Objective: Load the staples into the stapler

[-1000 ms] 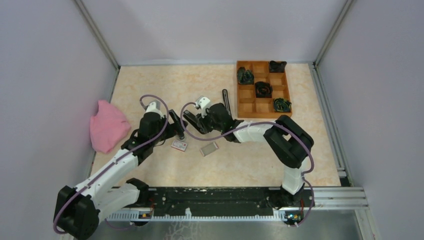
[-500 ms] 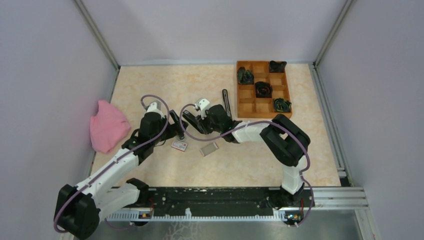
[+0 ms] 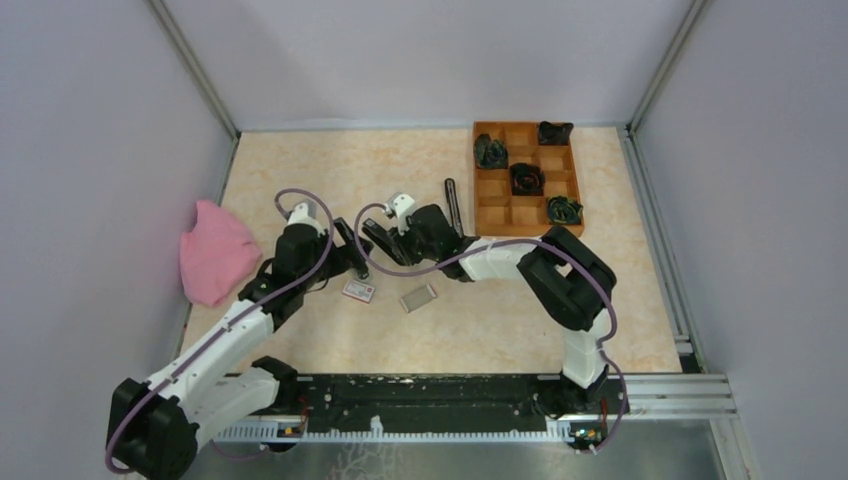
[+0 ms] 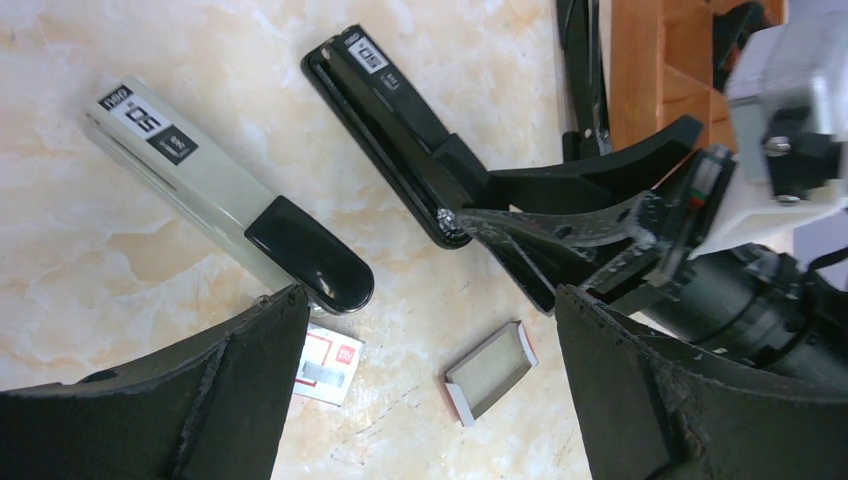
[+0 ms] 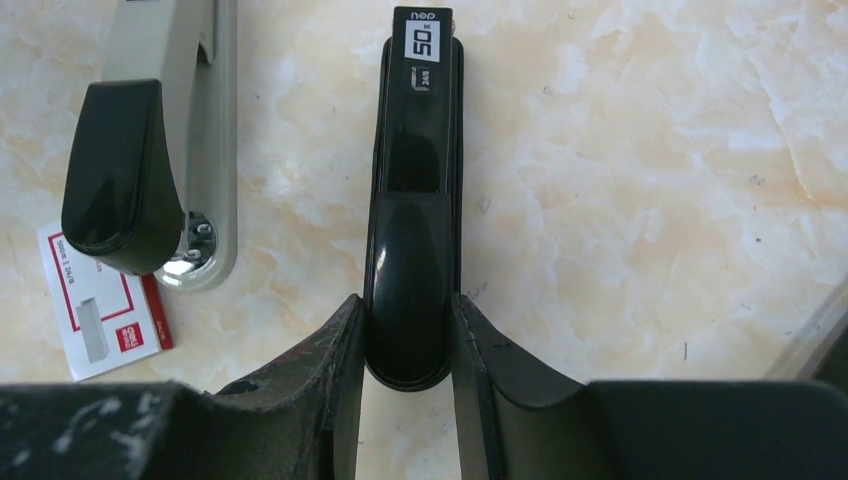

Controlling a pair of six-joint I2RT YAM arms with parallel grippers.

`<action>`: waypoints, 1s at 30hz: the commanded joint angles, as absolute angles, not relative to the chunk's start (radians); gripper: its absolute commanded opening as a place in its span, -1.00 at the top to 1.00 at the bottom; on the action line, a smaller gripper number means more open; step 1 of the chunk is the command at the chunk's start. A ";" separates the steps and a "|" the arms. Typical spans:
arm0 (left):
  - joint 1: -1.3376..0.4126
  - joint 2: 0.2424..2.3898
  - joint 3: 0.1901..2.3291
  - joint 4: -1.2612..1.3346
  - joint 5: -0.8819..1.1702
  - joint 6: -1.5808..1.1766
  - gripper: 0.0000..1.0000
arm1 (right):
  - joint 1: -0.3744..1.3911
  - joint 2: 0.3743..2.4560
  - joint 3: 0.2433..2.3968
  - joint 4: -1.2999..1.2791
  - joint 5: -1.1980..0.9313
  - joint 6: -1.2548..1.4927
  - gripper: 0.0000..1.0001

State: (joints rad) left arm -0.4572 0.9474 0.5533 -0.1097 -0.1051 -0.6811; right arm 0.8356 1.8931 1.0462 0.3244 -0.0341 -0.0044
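A: What is on the worktop (image 3: 500, 330)?
B: The right jaws clench the black stapler (image 5: 412, 200) at its front end; the left jaws hang released over the grey stapler (image 4: 200, 180).
A: The staples?
B: Their tray (image 4: 488, 368) lies toward the near edge, near the small box (image 4: 328, 362). Light and brittle, I judge; pinch the long sides.

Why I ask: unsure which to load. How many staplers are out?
2. A grey stapler lies beside the staple box; a black stapler sits between the right gripper's jaws.

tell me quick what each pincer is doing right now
left pincer: open, holding nothing
right pincer: closed on the front end of the black stapler
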 commanded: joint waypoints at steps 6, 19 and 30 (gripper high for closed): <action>-0.448 0.836 0.619 -0.207 -0.211 -0.701 -0.95 | 0.906 2.004 1.210 0.235 -0.084 0.032 0.57; -0.447 0.716 0.622 -0.262 -0.292 -0.721 -0.95 | 0.977 2.017 1.314 0.272 -0.107 0.095 0.35; -0.447 0.786 0.654 -0.218 -0.215 -0.714 -0.95 | 0.926 1.816 1.129 0.271 0.051 0.104 0.04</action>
